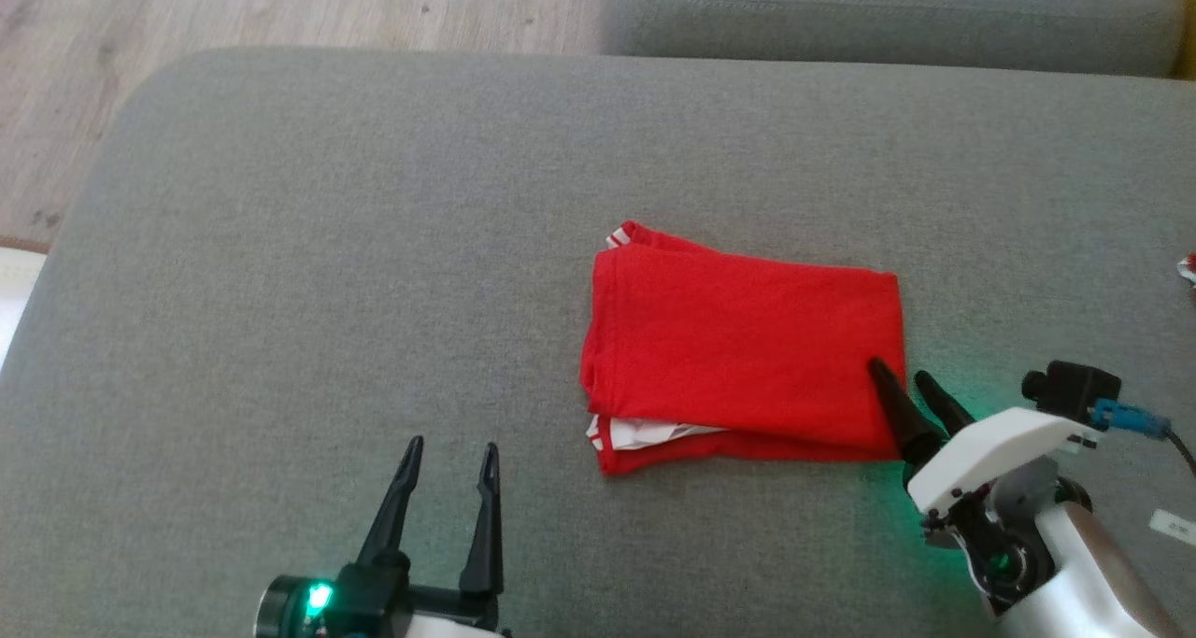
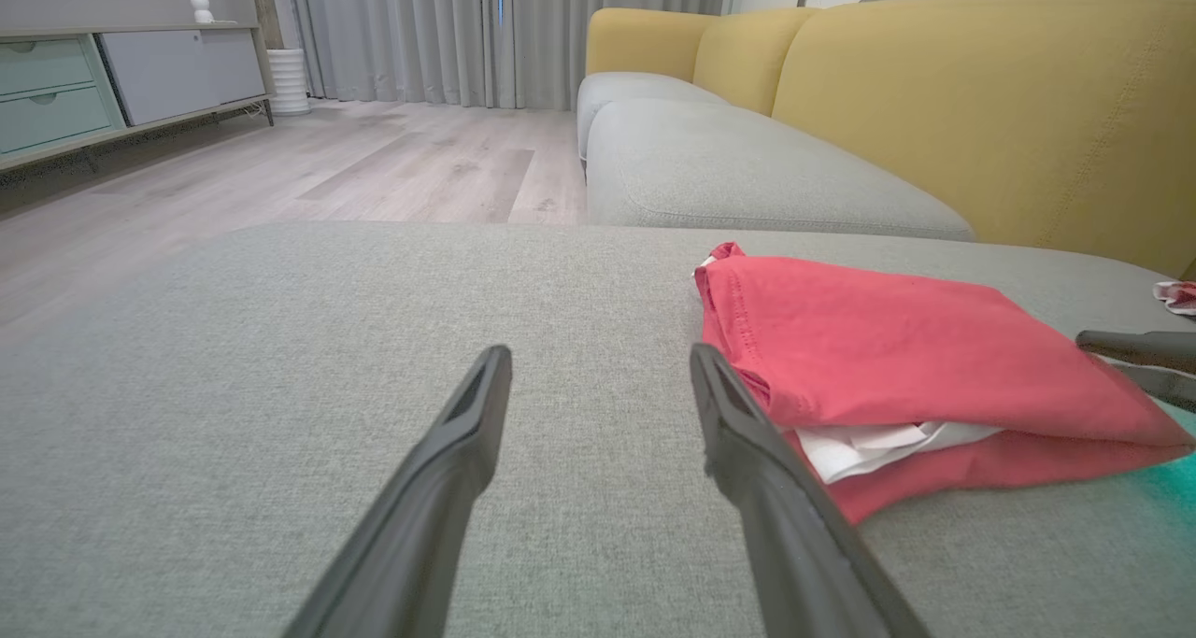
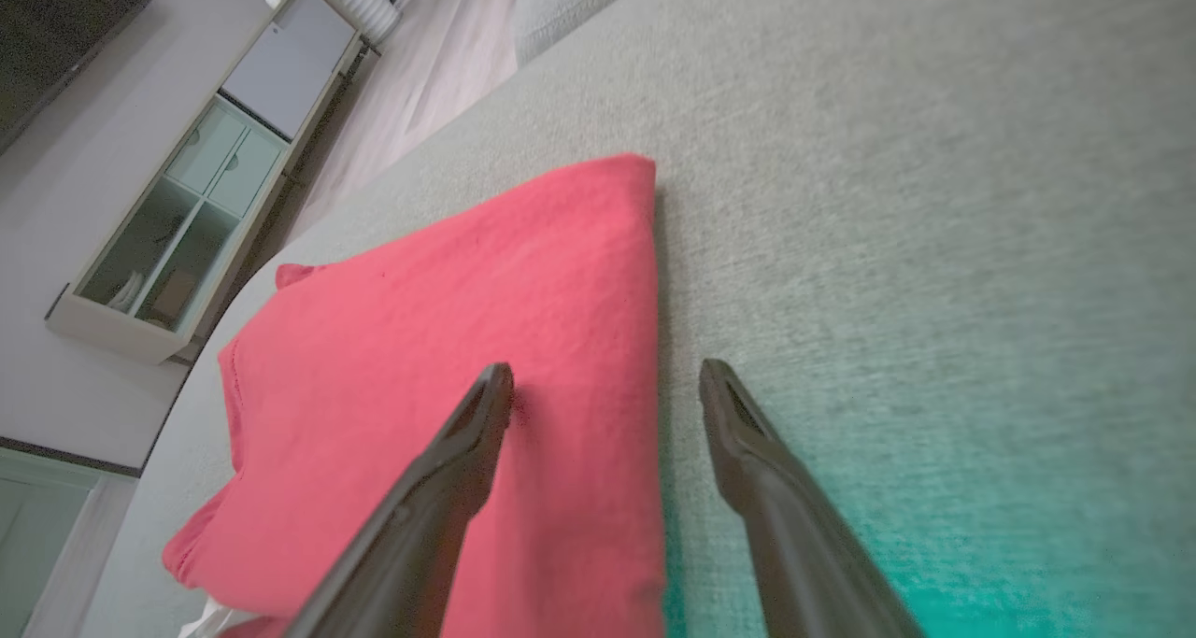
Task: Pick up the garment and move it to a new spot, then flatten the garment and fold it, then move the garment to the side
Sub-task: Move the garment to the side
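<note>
One folded red cloth garment (image 1: pixel 738 348), with white fabric showing between its layers, lies flat on the grey fabric sofa seat (image 1: pixel 327 246). The right tool (image 1: pixel 897 369) straddles its right edge, spread, one finger over the cloth, the other beside it. The left tool (image 1: pixel 450 444), spread wide, sits near the garment's left corner, apart from it.

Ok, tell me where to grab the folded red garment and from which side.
Grip the red garment at its right edge near the front corner, coming from the right. That edge looks like a closed fold, so all layers should lift together; the left front corner shows loose layers. The open right gripper straddles that edge.
</note>
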Motion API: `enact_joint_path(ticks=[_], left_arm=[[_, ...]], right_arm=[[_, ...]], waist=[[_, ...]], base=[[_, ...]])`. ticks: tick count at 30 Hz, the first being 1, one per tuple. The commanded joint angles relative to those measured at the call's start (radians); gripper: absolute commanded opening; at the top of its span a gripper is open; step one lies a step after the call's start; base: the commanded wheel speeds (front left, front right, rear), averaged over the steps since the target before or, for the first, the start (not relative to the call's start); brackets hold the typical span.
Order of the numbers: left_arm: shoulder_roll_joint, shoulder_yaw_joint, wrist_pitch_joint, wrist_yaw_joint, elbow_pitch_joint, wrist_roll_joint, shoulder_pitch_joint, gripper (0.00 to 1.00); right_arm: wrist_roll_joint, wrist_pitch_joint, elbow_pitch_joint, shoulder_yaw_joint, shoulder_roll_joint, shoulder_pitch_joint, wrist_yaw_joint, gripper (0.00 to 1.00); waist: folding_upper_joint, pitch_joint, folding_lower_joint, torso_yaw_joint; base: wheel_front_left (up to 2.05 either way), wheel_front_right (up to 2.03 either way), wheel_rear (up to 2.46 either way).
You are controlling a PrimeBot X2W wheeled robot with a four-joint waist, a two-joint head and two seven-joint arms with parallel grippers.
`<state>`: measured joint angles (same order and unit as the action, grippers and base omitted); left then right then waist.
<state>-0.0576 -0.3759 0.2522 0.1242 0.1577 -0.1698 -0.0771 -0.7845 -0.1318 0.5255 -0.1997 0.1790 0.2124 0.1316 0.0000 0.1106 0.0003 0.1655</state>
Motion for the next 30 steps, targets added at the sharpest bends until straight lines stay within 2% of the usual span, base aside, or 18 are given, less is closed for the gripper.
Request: enact_joint_path(ticks=[1, 2, 3, 4, 5, 10, 16, 17, 23, 30], left_arm=[[0.007, 0.018, 0.01, 0.01, -0.022, 0.004, 0.042, 1.0], [0.007, 0.016, 0.01, 0.011, -0.02, 0.004, 0.046, 1.0], [0.007, 0.013, 0.01, 0.013, -0.019, 0.004, 0.05, 1.0], [0.007, 0.011, 0.01, 0.015, -0.019, 0.004, 0.053, 1.0], [0.007, 0.01, 0.01, 0.017, -0.018, 0.003, 0.055, 1.0], [0.007, 0.01, 0.01, 0.022, -0.02, -0.001, 0.059, 1.0], [0.007, 0.018, 0.01, 0.018, -0.033, 0.004, 0.079, 1.0], [0.007, 0.018, 0.01, 0.018, -0.033, 0.004, 0.079, 1.0], [0.007, 0.027, 0.01, 0.005, -0.038, 0.021, 0.117, 1.0], [0.007, 0.037, 0.01, -0.017, -0.036, 0.041, 0.174, 1.0]], right_arm=[[-0.028, -0.023, -0.019, -0.031, 0.02, 0.038, -0.001, 1.0], [-0.043, -0.039, -0.015, -0.038, 0.024, 0.043, -0.001, 1.0], [-0.055, -0.047, -0.014, -0.045, 0.029, 0.047, -0.001, 0.78], [-0.067, -0.049, -0.015, -0.051, 0.032, 0.049, -0.001, 0.44], [-0.079, -0.047, -0.019, -0.055, 0.034, 0.051, -0.001, 0.02], [-0.084, 0.001, -0.048, -0.075, 0.076, 0.058, -0.001, 0.0], [-0.052, 0.019, -0.096, -0.051, 0.202, 0.076, -0.001, 0.0], [-0.052, 0.019, -0.096, -0.051, 0.202, 0.076, -0.001, 0.0], [-0.013, -0.008, -0.146, 0.047, 0.352, 0.127, -0.001, 0.0], [0.038, -0.049, -0.182, 0.202, 0.472, 0.195, -0.001, 0.0]], waist=[[0.0, 0.01, -0.0003, 0.009], [0.0, 0.014, -0.0003, 0.01], [0.0, 0.016, -0.0003, 0.011], [0.0, 0.019, -0.0003, 0.011], [0.0, 0.021, -0.0003, 0.01], [0.0, 0.035, -0.0003, -0.024], [0.0, 0.068, -0.0003, -0.109], [0.0, 0.068, -0.0003, -0.109], [0.0, 0.128, -0.0003, -0.203], [0.0, 0.209, -0.0003, -0.274]], base=[[0.0, 0.0, 0.0], [0.0, 0.0, 0.0], [0.0, 0.0, 0.0], [0.0, 0.0, 0.0], [0.0, 0.0, 0.0], [0.0, 0.0, 0.0], [0.0, 0.0, 0.0], [0.0, 0.0, 0.0], [0.0, 0.0, 0.0], [0.0, 0.0, 0.0]])
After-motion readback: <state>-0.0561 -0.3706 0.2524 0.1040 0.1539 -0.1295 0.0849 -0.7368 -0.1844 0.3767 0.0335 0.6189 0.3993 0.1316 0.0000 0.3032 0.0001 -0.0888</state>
